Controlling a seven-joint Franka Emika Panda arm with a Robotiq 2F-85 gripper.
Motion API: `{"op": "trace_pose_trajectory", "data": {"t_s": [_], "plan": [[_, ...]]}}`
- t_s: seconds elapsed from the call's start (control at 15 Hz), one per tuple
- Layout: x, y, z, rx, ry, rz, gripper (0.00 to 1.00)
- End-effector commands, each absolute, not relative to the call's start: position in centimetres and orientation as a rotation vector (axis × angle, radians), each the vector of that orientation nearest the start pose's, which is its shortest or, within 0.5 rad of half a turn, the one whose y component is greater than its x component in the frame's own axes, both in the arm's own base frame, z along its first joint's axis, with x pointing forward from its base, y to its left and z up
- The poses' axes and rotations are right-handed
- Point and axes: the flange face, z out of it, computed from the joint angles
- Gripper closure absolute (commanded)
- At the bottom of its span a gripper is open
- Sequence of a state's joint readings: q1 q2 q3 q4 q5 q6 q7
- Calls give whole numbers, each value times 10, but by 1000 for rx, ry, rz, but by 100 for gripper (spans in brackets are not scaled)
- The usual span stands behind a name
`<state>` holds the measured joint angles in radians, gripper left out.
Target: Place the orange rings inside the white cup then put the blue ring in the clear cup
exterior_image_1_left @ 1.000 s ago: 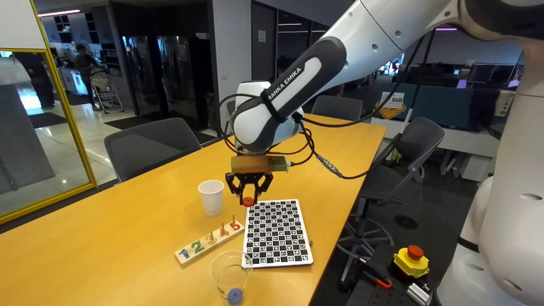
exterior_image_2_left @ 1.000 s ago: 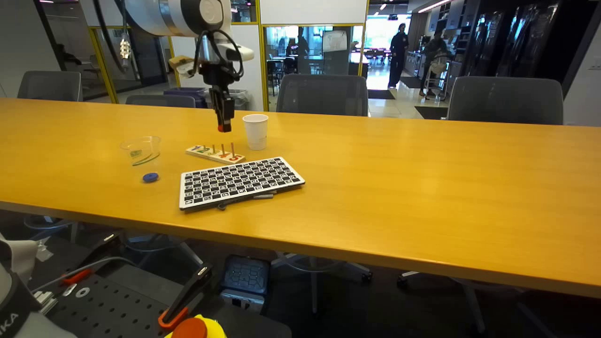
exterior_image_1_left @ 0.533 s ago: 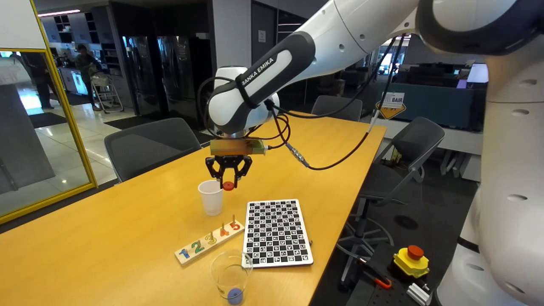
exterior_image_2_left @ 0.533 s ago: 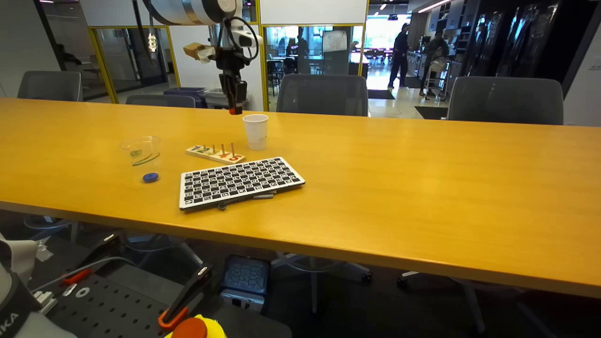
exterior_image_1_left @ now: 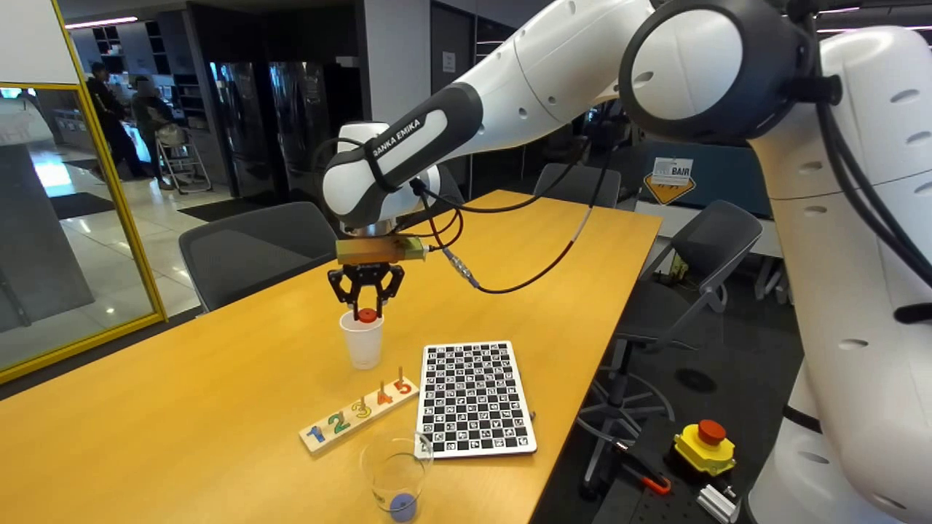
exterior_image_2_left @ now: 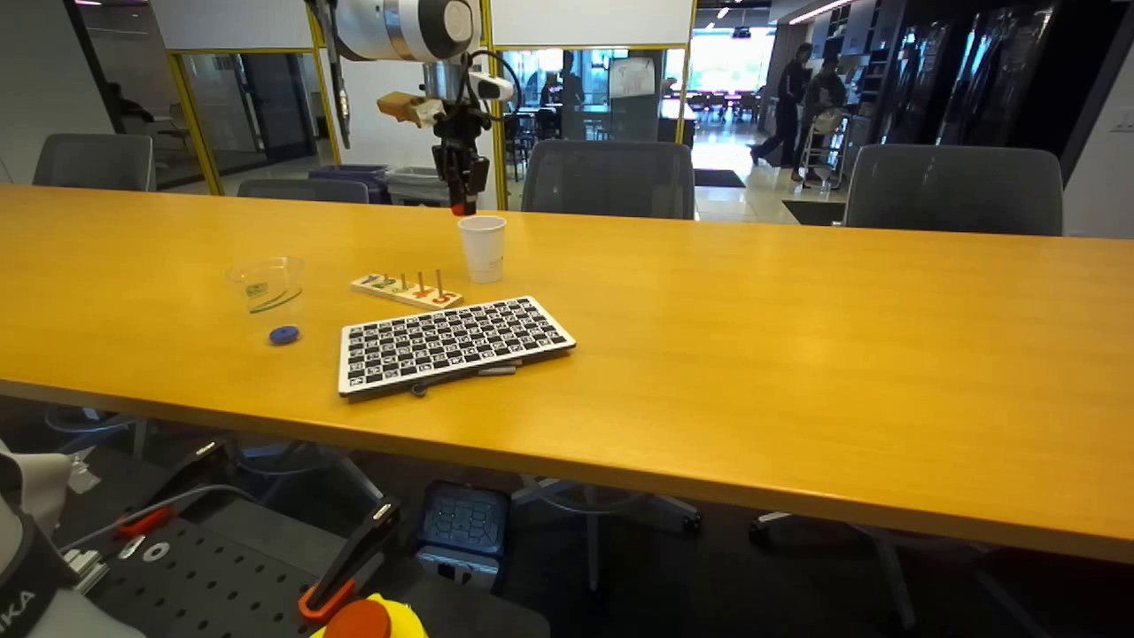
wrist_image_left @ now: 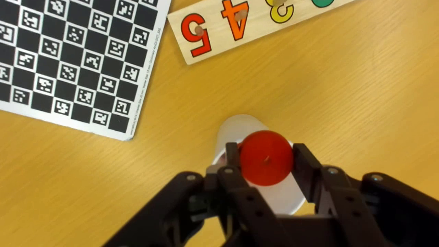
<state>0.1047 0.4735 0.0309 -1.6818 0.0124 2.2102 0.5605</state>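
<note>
Orange ring [wrist_image_left: 266, 157]: hung over mouth of upright white cup [exterior_image_1_left: 363, 349] in wrist view, contact unclear | tool [exterior_image_1_left: 368, 315]: gripped ring from both sides | cup: stood on tabletop [exterior_image_2_left: 797, 354] | peg board [exterior_image_1_left: 359, 416]: lay near cup, just beside checkered board [exterior_image_1_left: 475, 399] | blue ring [exterior_image_2_left: 284, 335]: showed at base of clear cup [exterior_image_1_left: 397, 473], in or beside unclear

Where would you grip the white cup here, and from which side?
The white cup is probably best pinched at one side of its rim, coming from straight above: it stands upright, open mouth up, and narrows toward the base. The claw would first need to release the orange-red ring it holds.
</note>
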Motion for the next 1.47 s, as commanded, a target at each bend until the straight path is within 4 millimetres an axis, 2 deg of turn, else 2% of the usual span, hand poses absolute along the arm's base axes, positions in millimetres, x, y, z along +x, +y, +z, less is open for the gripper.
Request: {"op": "trace_pose_trajectory", "data": {"t_s": [0.0, 0.2, 0.27, 0.33, 0.6, 0.8, 0.93, 1.13, 1.4], "plan": [[704, 86, 336, -3046, 615, -61, 82], [716, 80, 332, -3052, 598, -46, 82], [719, 79, 329, -3054, 599, -32, 51], [722, 77, 327, -3056, 595, -23, 31], [727, 75, 322, -3065, 580, 8, 2], [718, 73, 329, -3074, 577, 26, 0], [704, 71, 340, -3081, 553, 33, 0], [669, 66, 359, -3100, 418, 59, 0], [617, 51, 382, -3112, 310, 99, 0]]}}
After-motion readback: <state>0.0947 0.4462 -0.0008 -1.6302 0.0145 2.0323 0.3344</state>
